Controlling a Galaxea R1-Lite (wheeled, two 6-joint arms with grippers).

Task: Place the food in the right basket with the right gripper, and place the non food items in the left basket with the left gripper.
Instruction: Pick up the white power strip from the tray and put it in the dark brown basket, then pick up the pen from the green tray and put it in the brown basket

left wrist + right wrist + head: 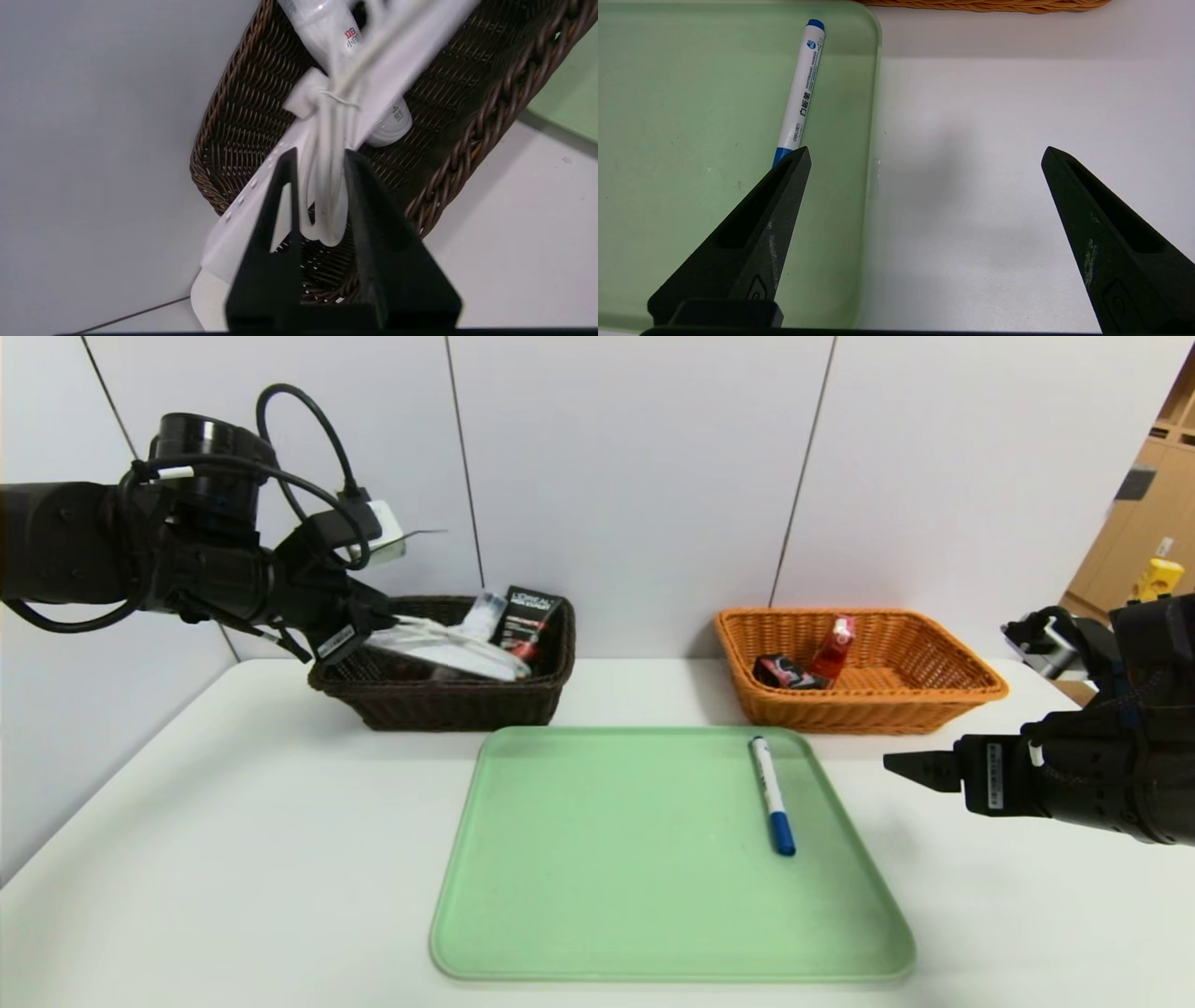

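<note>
pinching power strip cord, left gripper over left basket

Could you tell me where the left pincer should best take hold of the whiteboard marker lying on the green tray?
Probably mid-barrel, from straight above. The whiteboard marker lies flat on the green tray with nothing beside it, its length running from the tray's far edge toward the robot, blue cap nearest. Setting the fingers across that round white barrel should grip more evenly than at either end.

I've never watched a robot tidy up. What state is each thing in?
Left claw: shut on power strip cord, over the left basket.
Right claw: open, empty.
Marker: capped, lying on tray.
Cartons: in right basket.
</note>
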